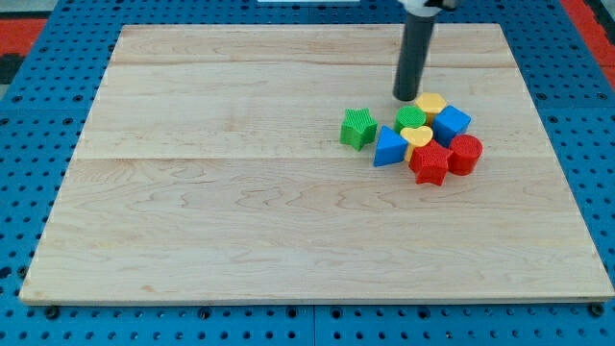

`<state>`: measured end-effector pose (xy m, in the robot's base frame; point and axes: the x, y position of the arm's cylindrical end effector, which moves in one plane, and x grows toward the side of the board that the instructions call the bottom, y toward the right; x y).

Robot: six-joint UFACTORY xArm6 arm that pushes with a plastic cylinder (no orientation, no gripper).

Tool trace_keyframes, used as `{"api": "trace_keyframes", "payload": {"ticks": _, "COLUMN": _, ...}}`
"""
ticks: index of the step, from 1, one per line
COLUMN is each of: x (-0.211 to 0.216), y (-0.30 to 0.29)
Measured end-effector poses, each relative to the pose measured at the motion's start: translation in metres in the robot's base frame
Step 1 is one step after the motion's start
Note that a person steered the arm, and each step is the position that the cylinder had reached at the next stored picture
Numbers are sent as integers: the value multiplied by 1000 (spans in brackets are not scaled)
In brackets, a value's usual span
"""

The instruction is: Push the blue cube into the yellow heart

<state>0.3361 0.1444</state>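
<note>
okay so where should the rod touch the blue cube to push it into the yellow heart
Judging by the layout, press my tip on the blue cube's right face, coming from the view's right. The yellow heart sits just to its lower left, nearly touching.

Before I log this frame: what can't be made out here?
- Arm above the rod: cut off by the view's top.
- Green block in front of my tip: partly hidden by neighbours, shape unclear.
- Yellow heart: lower part covered by the red star.
- Whether blue cube touches the heart: unclear.
</note>
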Motion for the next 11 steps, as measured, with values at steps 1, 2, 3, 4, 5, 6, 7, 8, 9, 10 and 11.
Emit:
{"api": "trace_keyframes", "payload": {"ticks": 1, "x": 17, "y": 83}}
{"api": "trace_keyframes", "payload": {"ticks": 2, "x": 30, "y": 116}}
{"api": "trace_keyframes", "payload": {"ticks": 3, "x": 41, "y": 86}}
{"api": "trace_keyframes", "payload": {"ticks": 4, "x": 50, "y": 69}}
{"api": "trace_keyframes", "payload": {"ticks": 5, "x": 52, "y": 69}}
{"api": "trace_keyframes", "payload": {"ticks": 6, "x": 52, "y": 67}}
{"api": "trace_keyframes", "payload": {"ticks": 7, "x": 52, "y": 60}}
{"api": "trace_keyframes", "payload": {"ticks": 8, "x": 59, "y": 53}}
{"api": "trace_keyframes", "payload": {"ticks": 9, "x": 75, "y": 116}}
{"api": "trace_keyframes", "payload": {"ticks": 10, "x": 96, "y": 95}}
{"api": "trace_keyframes", "payload": {"ticks": 11, "x": 96, "y": 54}}
